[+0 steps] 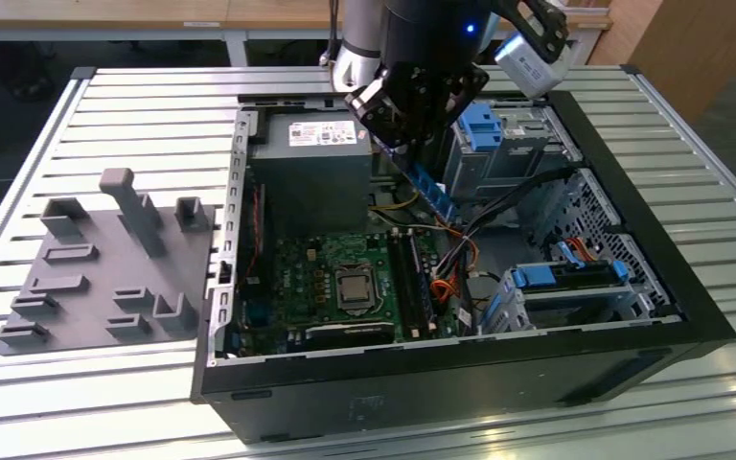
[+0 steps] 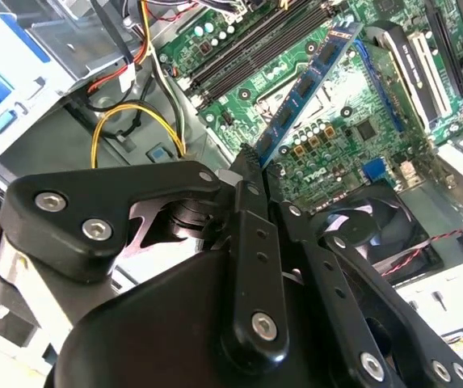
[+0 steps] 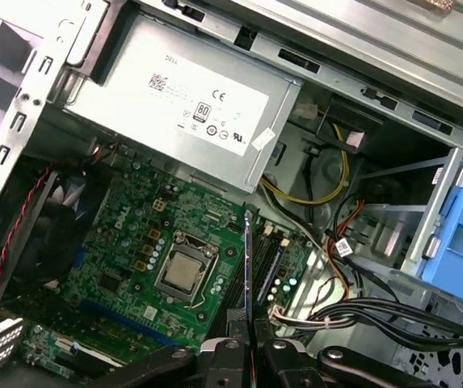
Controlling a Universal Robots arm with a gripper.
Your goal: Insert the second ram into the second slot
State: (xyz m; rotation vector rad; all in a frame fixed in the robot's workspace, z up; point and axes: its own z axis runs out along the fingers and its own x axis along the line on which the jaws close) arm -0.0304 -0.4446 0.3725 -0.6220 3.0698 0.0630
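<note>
My gripper (image 1: 402, 144) hangs over the open computer case (image 1: 471, 374), shut on the upper end of the second ram (image 1: 427, 190), a thin blue stick. The stick slants down from the fingers, clear above the motherboard (image 1: 323, 287). In the second wrist view the second ram (image 2: 308, 85) runs from the gripper (image 2: 253, 164) out over the green board, its far end near the long black memory slots (image 2: 247, 48). The first wrist view has the second ram (image 3: 248, 267) edge-on, rising from the gripper (image 3: 251, 346) beside the slots (image 3: 268, 260) and the processor (image 3: 184, 271).
A grey power supply (image 1: 310, 163) sits at the back of the case, with loose yellow and black cables (image 3: 328, 174) near the slots. Grey drive cages (image 1: 570, 278) with blue latches stand in the case's right part in the exterior view. A grey pegged fixture (image 1: 100, 268) lies on the slatted table at the exterior view's left.
</note>
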